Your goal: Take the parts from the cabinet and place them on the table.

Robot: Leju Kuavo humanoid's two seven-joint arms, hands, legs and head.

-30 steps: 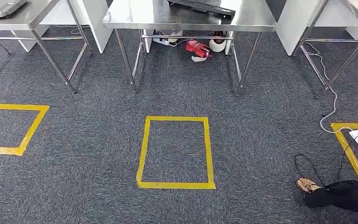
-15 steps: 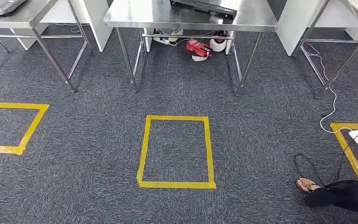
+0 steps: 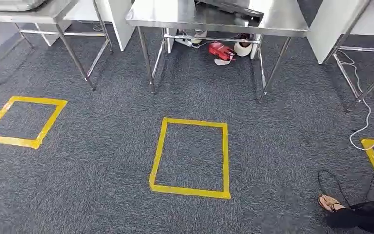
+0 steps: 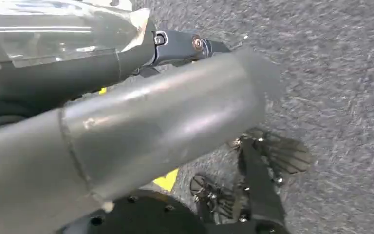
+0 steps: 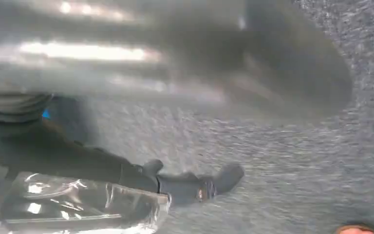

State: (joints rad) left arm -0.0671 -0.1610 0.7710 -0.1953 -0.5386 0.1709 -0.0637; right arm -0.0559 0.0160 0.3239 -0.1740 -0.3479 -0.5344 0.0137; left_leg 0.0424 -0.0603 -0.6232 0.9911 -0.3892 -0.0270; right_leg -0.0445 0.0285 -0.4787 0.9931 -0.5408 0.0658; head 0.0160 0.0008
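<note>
Left hand (image 4: 126, 126): a clear plastic covering (image 4: 53, 29) is seen on it; whether anything is gripped cannot be told. Right hand (image 5: 175, 73): blurred, likewise with a clear covering (image 5: 78, 204). Steel tabletop (image 3: 175, 14): stands beyond a yellow-taped square (image 3: 191, 157) on grey carpet.

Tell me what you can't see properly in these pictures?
- Right wrist view: the right robot hand is blurred, so whether it holds anything cannot be told.
- Left wrist view: the thick thumb hides most of the left robot hand; its clear plastic covering runs off the edge.
- Head view: the steel table top is cut off; the person's leg too.
</note>
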